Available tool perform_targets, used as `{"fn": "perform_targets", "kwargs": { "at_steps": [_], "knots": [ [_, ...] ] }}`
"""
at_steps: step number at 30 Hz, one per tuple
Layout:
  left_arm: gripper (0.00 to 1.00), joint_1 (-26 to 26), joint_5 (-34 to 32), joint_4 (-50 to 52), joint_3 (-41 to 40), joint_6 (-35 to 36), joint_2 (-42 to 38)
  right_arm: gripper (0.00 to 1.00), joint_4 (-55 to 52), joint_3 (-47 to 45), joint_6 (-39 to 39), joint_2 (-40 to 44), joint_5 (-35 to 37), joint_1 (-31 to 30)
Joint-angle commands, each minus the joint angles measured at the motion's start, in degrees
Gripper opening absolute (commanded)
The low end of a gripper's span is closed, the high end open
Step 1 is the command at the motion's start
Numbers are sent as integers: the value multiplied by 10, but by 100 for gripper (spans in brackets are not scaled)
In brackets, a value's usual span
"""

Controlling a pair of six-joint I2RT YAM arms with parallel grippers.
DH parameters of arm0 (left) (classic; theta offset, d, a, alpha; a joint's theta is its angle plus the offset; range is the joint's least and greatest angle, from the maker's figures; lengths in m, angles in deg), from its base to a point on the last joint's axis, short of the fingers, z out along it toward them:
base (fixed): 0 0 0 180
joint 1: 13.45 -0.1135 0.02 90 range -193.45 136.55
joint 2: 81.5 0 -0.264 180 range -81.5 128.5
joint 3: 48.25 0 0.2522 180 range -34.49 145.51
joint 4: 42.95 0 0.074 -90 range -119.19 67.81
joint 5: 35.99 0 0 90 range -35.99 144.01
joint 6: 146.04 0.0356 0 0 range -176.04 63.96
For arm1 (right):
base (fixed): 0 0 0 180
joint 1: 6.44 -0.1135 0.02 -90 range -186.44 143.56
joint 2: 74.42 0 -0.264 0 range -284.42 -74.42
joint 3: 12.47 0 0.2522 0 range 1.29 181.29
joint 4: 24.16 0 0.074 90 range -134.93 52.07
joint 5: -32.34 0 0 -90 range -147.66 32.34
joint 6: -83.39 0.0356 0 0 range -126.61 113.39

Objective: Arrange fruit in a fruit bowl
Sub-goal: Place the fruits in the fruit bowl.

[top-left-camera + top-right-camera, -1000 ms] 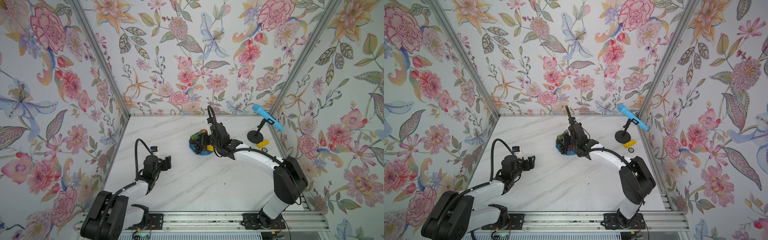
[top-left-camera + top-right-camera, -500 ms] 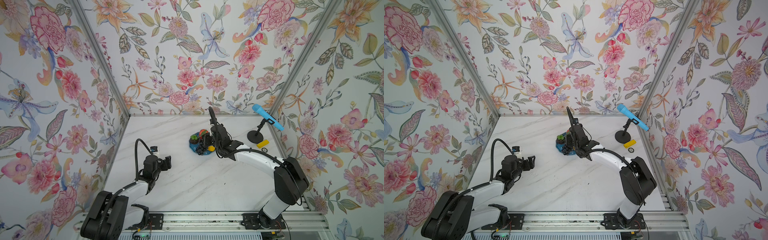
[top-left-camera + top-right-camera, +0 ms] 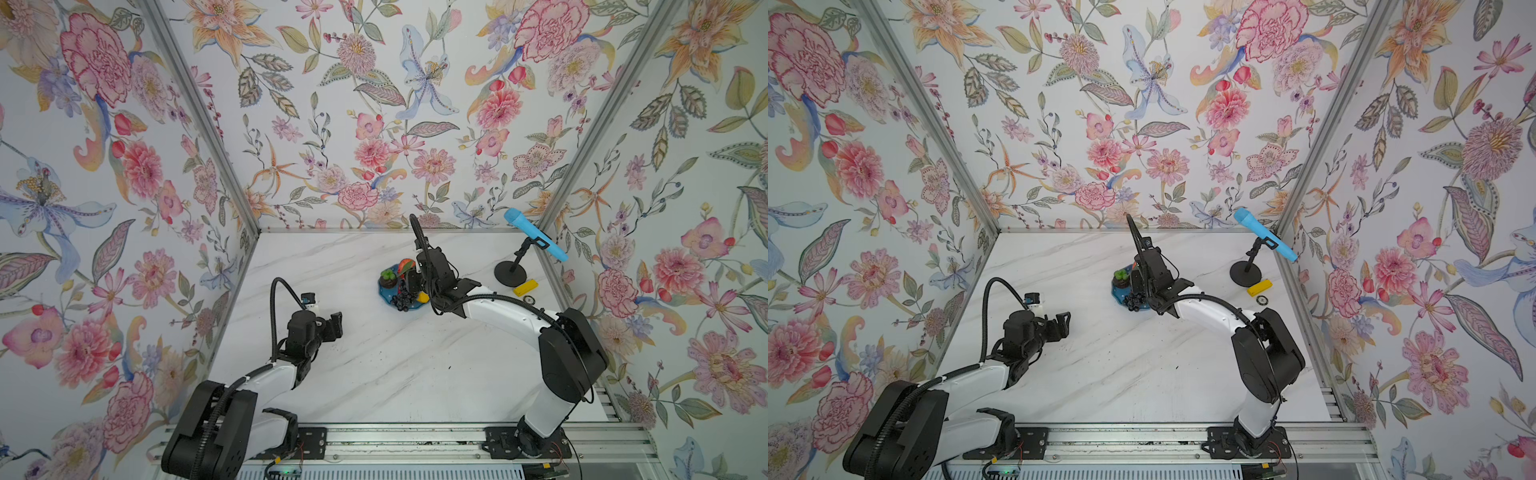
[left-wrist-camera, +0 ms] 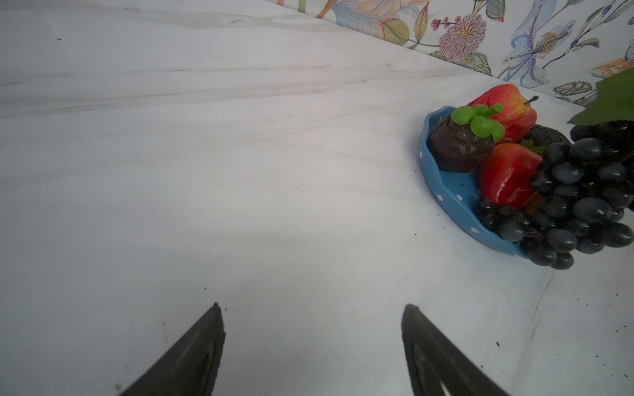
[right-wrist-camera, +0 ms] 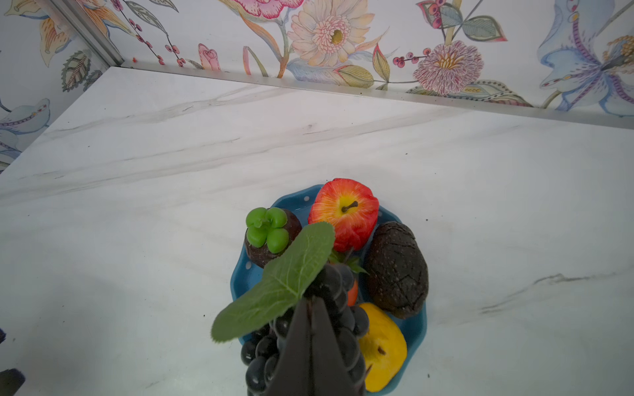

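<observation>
At the front of the table (image 3: 395, 374), the left hand (image 3: 336, 323) hangs released and empty above bare marble, well apart from the fruit. Farther in, the right hand (image 5: 310, 303) is clenched on the stem end of the grape bunch (image 4: 576, 202), which lies across the near rim of the blue fruit bowl (image 4: 446, 187), its lowest grapes past the edge. Behind the bunch, the bowl holds the lemon (image 5: 382, 346), strawberry (image 4: 507, 178), green-topped fruit (image 5: 267, 236), avocado (image 5: 396, 271) and apple (image 5: 343, 212). Off to the right stands a black microphone stand (image 3: 509, 274) with a yellow block (image 3: 525, 287) just beside its base.
</observation>
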Motion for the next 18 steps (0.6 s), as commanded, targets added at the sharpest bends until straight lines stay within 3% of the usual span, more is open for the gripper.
{"fn": "perform_targets", "kwargs": {
  "at_steps": [1,18],
  "knots": [
    [83,-4,9,-10,-1,9,7,0,-9,33,-36,-14,18,-5],
    [83,-4,8,-9,-1,10,7,0,-61,124,-109,-93,0,-28]
  ]
}}
